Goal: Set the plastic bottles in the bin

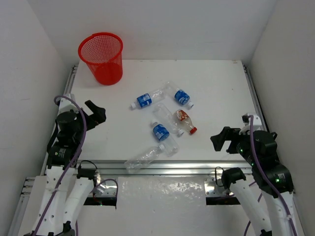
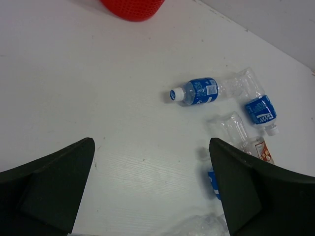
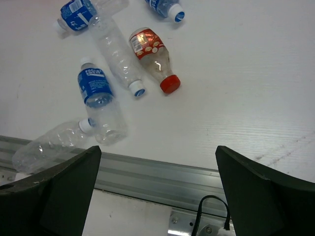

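Several small clear plastic bottles lie in a loose cluster on the white table, right of and nearer than the red mesh bin (image 1: 101, 56), which stands at the far left. Two blue-labelled bottles (image 1: 145, 100) (image 1: 181, 96) lie farthest back. An unlabelled one (image 1: 167, 118) and the red-labelled one (image 1: 184, 121) lie in the middle. Another blue-labelled one (image 1: 162, 133) and an unlabelled one (image 1: 142, 158) lie near the front edge. My left gripper (image 1: 96, 114) is open and empty, left of the cluster. My right gripper (image 1: 221, 139) is open and empty, to its right.
A metal rail (image 3: 162, 174) runs along the table's near edge, with a black cable (image 3: 209, 211) below it. White walls enclose the table at the left, back and right. The bin's base (image 2: 133, 7) shows at the top of the left wrist view.
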Controlling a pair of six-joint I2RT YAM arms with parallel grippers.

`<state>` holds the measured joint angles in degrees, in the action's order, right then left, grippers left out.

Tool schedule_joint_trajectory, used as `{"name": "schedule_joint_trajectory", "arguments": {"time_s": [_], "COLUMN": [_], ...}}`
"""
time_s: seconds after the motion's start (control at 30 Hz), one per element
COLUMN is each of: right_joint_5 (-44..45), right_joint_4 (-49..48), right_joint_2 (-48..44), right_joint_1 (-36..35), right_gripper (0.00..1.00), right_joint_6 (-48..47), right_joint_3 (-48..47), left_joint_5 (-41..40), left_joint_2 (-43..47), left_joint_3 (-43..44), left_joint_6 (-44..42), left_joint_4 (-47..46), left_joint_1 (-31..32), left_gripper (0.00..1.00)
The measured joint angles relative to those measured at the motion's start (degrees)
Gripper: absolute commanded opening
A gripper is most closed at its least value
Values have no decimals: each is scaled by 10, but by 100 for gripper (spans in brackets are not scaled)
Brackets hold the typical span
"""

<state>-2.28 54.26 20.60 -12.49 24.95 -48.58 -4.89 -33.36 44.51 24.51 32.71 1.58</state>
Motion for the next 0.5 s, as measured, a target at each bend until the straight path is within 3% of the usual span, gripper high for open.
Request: {"name": "schedule_joint_trajectory", "arguments": {"time_s": [0.37, 0.5], "right_joint_5": [5, -29], "right_joint_4": [-86, -176], "right_joint_2": [16, 127], "right_joint_1": [0, 0], "right_gripper": [99, 99], "right_joint_6": [16, 16], "right_joint_3": [45, 60], "left_joint_5": [3, 5], "left_joint_2": [3, 3], "left_joint_3": [-1, -4], "left_joint_6": [0, 0], "left_joint_4": [-2, -3], "left_joint_1": [3, 3], "left_gripper": [100, 100]}}
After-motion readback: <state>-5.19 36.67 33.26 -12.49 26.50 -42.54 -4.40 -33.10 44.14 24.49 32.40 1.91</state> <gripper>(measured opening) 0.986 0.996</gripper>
